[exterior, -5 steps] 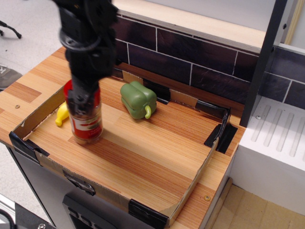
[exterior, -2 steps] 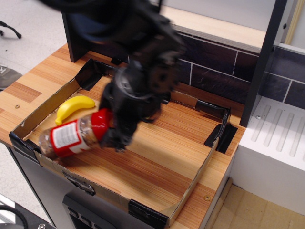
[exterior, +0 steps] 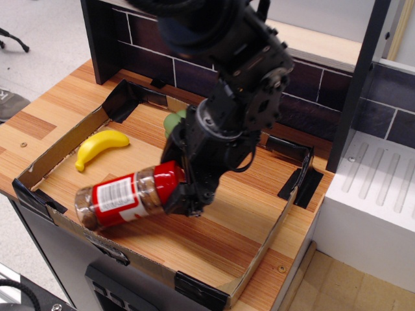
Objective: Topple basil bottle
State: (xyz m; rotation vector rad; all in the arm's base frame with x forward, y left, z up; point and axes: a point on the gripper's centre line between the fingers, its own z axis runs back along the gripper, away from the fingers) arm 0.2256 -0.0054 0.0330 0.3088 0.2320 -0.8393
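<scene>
The basil bottle [exterior: 123, 197] lies on its side near the front left of the cardboard tray [exterior: 259, 256]. It is a clear jar with a red-and-white barcode label and brownish contents. Its red cap [exterior: 167, 176] points right, and its base is close to the tray's front wall. My gripper [exterior: 183, 194] comes down from the upper right. Its dark fingers are closed around the cap end of the bottle. The arm hides the far side of the cap.
A yellow banana [exterior: 100, 146] lies at the tray's left. A green pepper [exterior: 172, 121] peeks out behind the arm. A dark tiled wall runs along the back. A black post [exterior: 353, 84] and a white rack [exterior: 382, 188] stand at the right.
The bottle went from upright to lying on its side. It shifted right with the gripper still at its cap. The arm swung from the left to the middle of the tray.
</scene>
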